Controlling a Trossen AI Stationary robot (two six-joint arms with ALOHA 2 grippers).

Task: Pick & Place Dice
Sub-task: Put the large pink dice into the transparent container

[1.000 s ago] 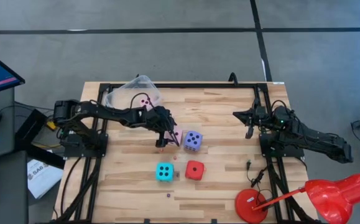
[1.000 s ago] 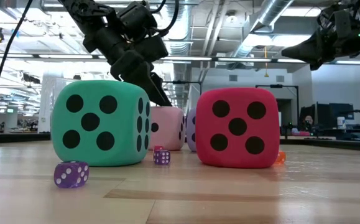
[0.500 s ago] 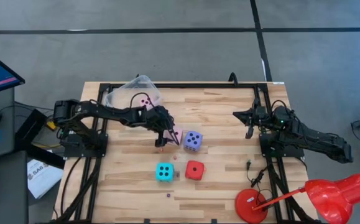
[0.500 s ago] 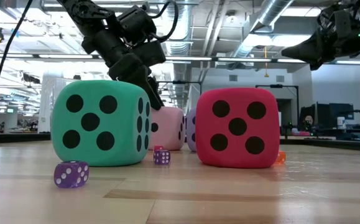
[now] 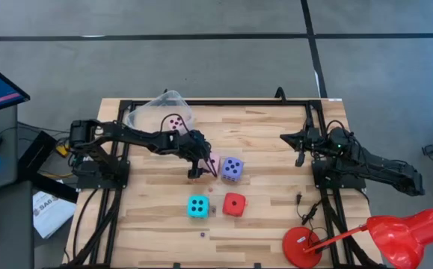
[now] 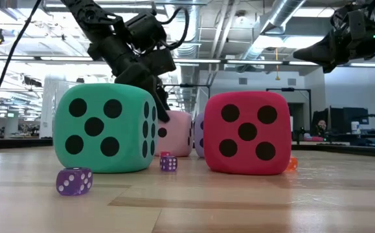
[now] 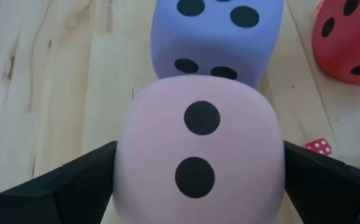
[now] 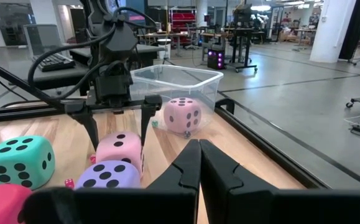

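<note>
Five big dice are in sight: two pale pink, one violet-blue, one cyan, one red. Several tiny dice also lie on the bench; the low view shows a tiny purple die (image 6: pixel 74 180) near the front edge, another (image 6: pixel 168 163) farther back, and a small orange one (image 6: pixel 292 164) beside the red die. There is one clear tub and two arms.

Toward the bench's left rear corner the clear tub (image 5: pixel 143 110) holds one pale pink die (image 5: pixel 174 122). Just in front of it, toward the bench's middle, the left tool (image 5: pixel 203 166) stands over the second pale pink die (image 7: pixel 198 149), its fingers spread wide with one finger (image 7: pixel 74 186) on each flank of that die; whether they press it cannot be told. That die rests on the bench and shows two pips to the left wrist camera. Just beside it, on the side away from the left arm, sits the violet-blue die (image 5: pixel 232 168). Nearer the front edge lie the cyan die (image 5: pixel 197 206) and, just beside it, the red die (image 5: pixel 235 204).

Toward the right edge the right tool (image 5: pixel 300 159) hangs above the bench with its fingers closed on nothing, well apart from all the dice.

No readable writing shows on the dice or the tub.
</note>
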